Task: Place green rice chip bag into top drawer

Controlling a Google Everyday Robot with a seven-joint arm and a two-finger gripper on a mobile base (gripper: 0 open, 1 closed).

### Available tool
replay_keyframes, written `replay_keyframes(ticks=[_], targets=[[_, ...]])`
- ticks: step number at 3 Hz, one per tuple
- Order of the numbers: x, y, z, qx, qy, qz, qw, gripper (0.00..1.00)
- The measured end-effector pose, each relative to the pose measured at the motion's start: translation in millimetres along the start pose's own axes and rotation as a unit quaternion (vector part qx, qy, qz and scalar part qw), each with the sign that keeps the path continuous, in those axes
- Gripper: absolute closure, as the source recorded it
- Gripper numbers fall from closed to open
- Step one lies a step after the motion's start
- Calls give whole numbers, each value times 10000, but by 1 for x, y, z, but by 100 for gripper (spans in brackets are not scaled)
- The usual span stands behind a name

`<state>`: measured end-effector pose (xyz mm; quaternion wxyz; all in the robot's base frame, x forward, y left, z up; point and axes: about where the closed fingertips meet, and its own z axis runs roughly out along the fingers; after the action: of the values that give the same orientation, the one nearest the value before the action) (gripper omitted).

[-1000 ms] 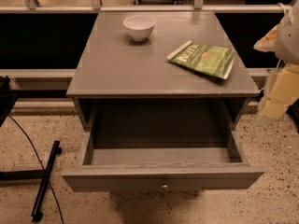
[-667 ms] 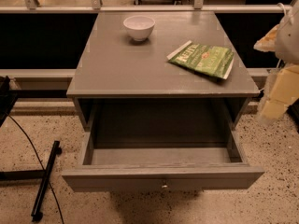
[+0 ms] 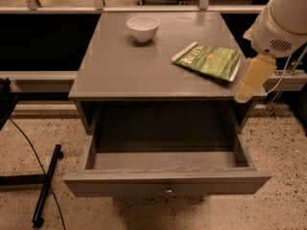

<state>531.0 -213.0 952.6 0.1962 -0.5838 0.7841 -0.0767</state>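
Note:
The green rice chip bag (image 3: 208, 61) lies flat on the right side of the grey table top (image 3: 124, 71), its white end strips showing. The top drawer (image 3: 165, 182) is pulled wide open below the table top, and its inside is bare; a small metal knob sits at its front centre. My gripper (image 3: 253, 79), cream-coloured, hangs from the white arm at the right. It is over the table's front right corner, just right of the bag and a little nearer the front. It holds nothing that I can see.
A small white bowl (image 3: 143, 28) stands at the back of the table top. A black stand and cable (image 3: 45, 186) lie on the speckled floor at the left. A metal rail (image 3: 144, 7) runs behind the table.
My arm and gripper have moved left and slightly down, from beside the table to over its front right corner. The bag, bowl and drawer have not moved.

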Motion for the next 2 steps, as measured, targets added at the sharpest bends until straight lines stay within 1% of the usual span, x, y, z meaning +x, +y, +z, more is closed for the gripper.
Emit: replay_keyframes(ticks=[1,2], targets=[[6,-32,33,190,9,97,9998,0],[14,-55,66,261,-243,103,9993,0]])
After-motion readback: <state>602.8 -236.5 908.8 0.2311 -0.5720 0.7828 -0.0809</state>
